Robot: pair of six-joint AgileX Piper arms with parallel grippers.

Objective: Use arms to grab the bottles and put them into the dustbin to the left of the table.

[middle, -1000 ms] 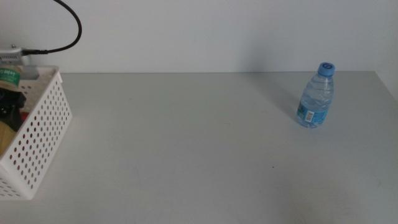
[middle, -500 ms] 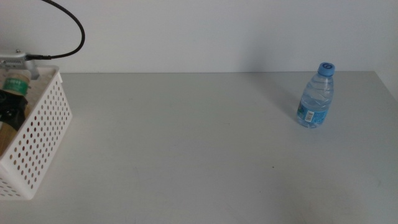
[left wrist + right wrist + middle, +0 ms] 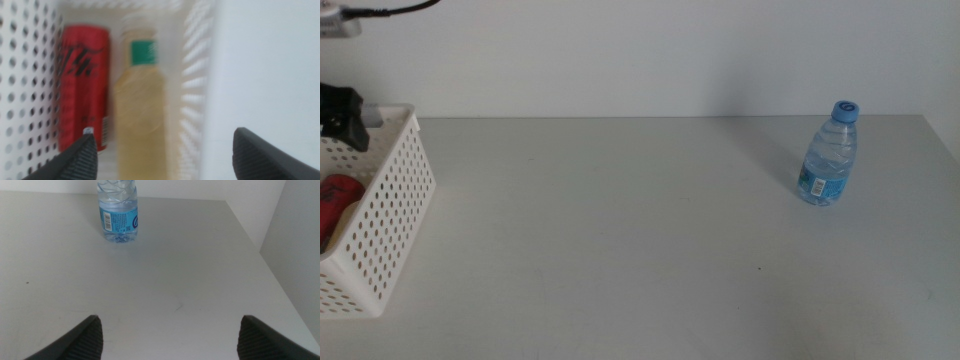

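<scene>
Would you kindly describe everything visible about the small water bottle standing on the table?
The water bottle is short, of clear ribbed plastic, with a blue cap and a blue label around its lower body. It stands upright and capped near the table's far right side, casting a faint shadow. Only the table touches it; the right end effector, jaws open, is well short of it.

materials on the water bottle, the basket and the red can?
Water bottle: looks like clear thin plastic, see-through ribbed wall, blue cap, glossy blue label. Basket: white, probably moulded plastic, walls of even round holes. Red can: likely printed metal with a smooth sheen, though the view is blurred.
</scene>
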